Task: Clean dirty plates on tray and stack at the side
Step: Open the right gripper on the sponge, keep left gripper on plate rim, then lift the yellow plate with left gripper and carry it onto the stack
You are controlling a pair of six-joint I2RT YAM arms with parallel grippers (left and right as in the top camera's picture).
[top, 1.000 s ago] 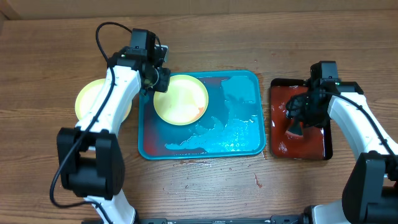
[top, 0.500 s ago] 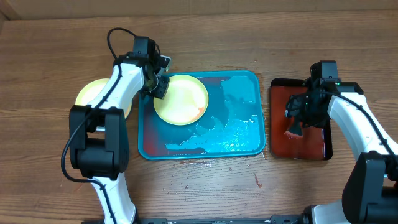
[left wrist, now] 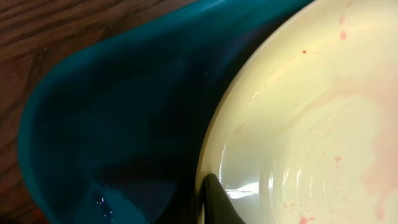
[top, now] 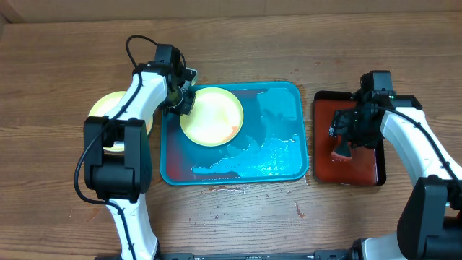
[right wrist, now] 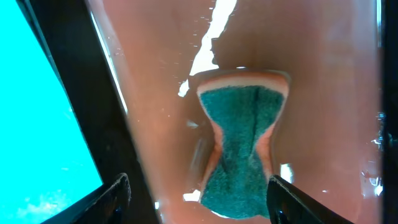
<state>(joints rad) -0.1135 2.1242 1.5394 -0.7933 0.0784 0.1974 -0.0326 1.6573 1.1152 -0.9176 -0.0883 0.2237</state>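
Observation:
A cream plate with faint red smears lies in the left part of the turquoise tray. My left gripper is shut on its left rim. In the left wrist view one dark finger lies on top of the plate at its rim; the other finger is hidden beneath. Another pale plate rests on the table left of the tray, partly under my left arm. My right gripper hangs open over a green-topped sponge, its fingers apart on either side and not touching it.
The sponge lies in a wet, dark red tray with a black rim right of the turquoise tray. Water pools on the turquoise tray's floor. A few red drops mark the wood in front of it.
My left gripper has closed on the plate's rim, and the plate has shifted slightly right. My right gripper's jaws have spread a little wider above the sponge.

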